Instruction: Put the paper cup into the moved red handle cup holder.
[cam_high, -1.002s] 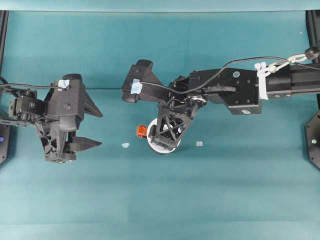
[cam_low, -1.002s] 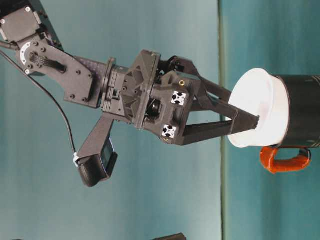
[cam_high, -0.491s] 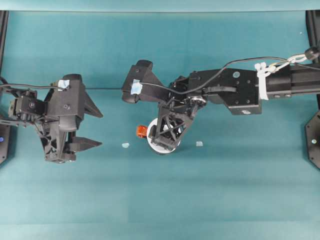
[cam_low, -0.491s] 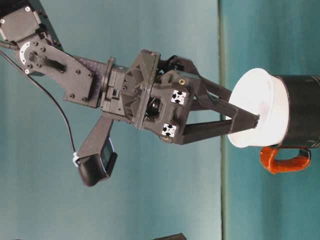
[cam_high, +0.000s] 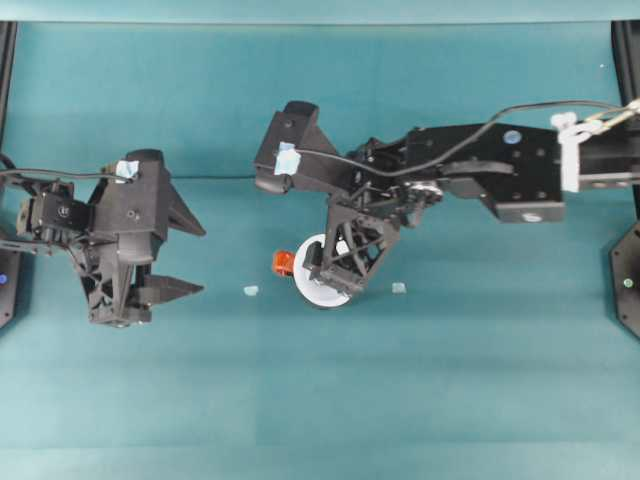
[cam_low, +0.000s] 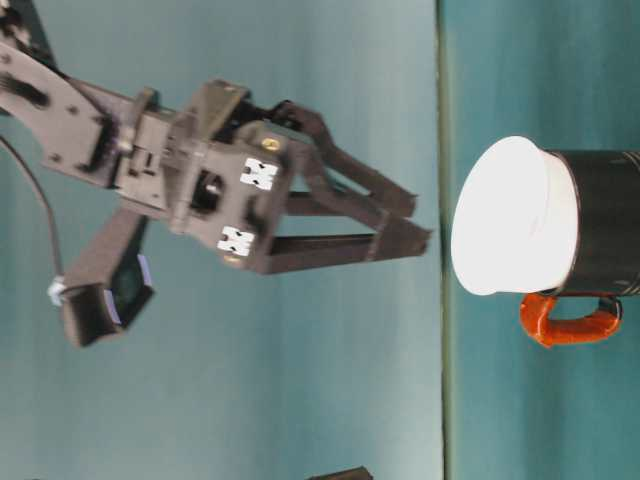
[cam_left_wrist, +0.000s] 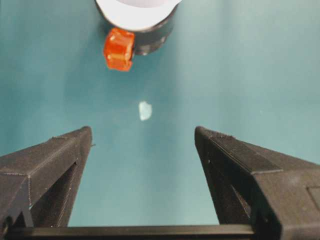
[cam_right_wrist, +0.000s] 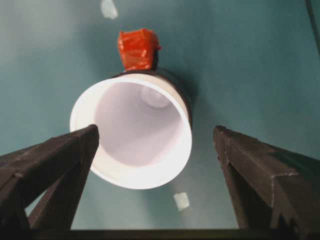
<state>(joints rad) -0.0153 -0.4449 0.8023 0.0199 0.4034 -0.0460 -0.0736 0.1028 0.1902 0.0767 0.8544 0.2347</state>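
Observation:
The white paper cup (cam_low: 510, 215) sits nested in the black red handle cup holder (cam_low: 605, 220), its rim leaning slightly; the red handle (cam_low: 565, 322) sticks out at the side. My right gripper (cam_low: 420, 222) hangs open just above the cup, touching nothing. Its wrist view looks down into the cup (cam_right_wrist: 135, 135), with the handle (cam_right_wrist: 137, 49) beyond and both fingers spread wide of the rim. From overhead the right gripper (cam_high: 336, 277) covers most of the cup (cam_high: 318, 294). My left gripper (cam_high: 200, 259) is open and empty at the left, facing the holder (cam_left_wrist: 155, 37).
Two small pale tape scraps lie on the teal table, one (cam_high: 250, 291) left of the holder and one (cam_high: 399, 288) to its right. Dark frame posts stand at the far left and right edges.
My right gripper has let go of the cup's rim and lifted up and back from it. The cup stays in the holder. The left arm has not moved.

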